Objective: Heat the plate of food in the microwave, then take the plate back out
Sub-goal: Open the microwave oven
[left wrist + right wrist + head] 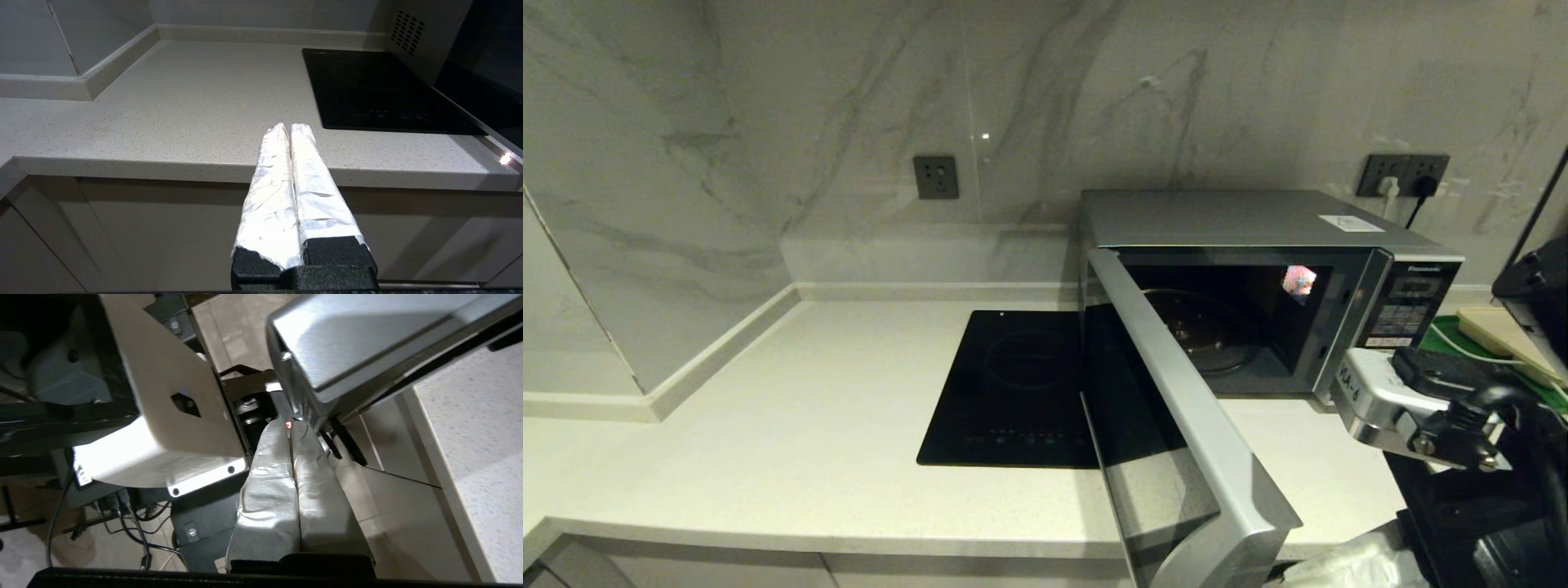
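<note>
With the microwave (1258,310) door (1184,425) swung open, its cavity empty and the plate of food in no view, the right gripper (291,426), jaws pressed together and empty, sits at the door's outer edge; the next move is judged to be pushing the door open wider.

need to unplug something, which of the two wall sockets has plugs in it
The dark double wall socket behind the silver Panasonic microwave, on the right: a white plug and a black plug sit in it. The single dark socket above the black glass hob is bare.

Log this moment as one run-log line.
microwave: door open, no plate seen inside | right gripper: jaws shut, at door's outer edge | left gripper: parked, jaws shut
</note>
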